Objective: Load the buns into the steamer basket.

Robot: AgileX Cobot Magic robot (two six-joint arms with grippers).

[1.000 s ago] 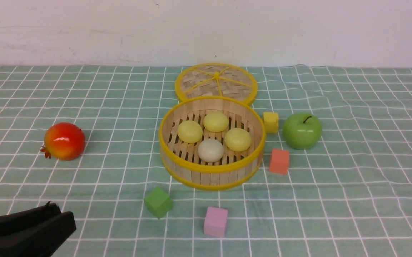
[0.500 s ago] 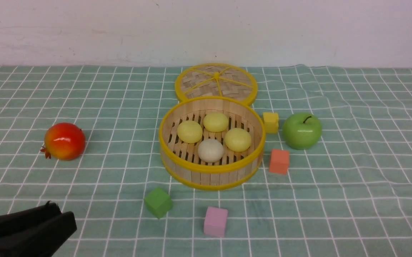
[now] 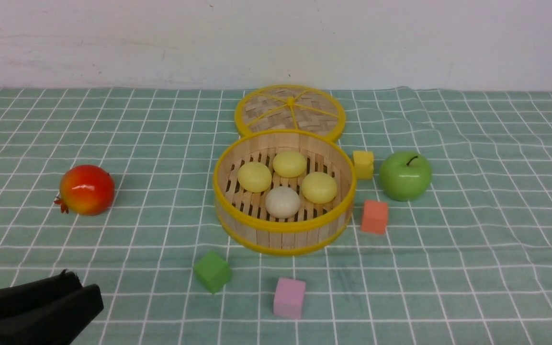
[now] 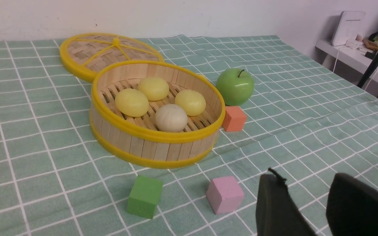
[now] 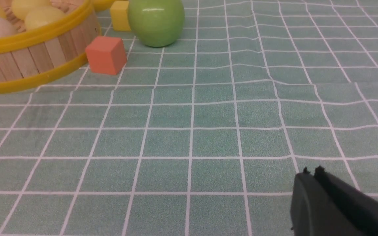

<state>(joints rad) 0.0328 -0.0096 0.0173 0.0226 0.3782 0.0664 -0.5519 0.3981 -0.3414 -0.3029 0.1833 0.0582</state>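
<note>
Sitting inside the round bamboo steamer basket with yellow rims [image 3: 283, 238] are four small smooth domed buns: three pale yellow ones [image 3: 254, 177] [image 3: 289, 164] [image 3: 319, 187] and one off-white one [image 3: 282, 202], nearest the basket's front wall. The basket is standing near the middle of the counter [image 3: 472, 249], which is wearing a green cloth with white grid lines. Behind it, a flat woven disc lid with yellow spokes [image 3: 276, 108] is lying close to the counter's far edge. A yellow foam cube [image 3: 363, 165], a shiny green apple [image 3: 405, 176] and an orange-red foam cube [image 3: 374, 217] are resting to the basket's right. Toward the near edge, a green foam cube [image 3: 212, 271] and a pink foam cube [image 3: 289, 297] are lying apart. A round red-orange fruit [image 3: 87, 189] is sitting toward the left edge. The black left hand [image 4: 303, 183] is hovering near the near left corner, released, its fingers standing apart; the black right hand [image 5: 311, 173] is staying clenched, holding nothing.
</note>
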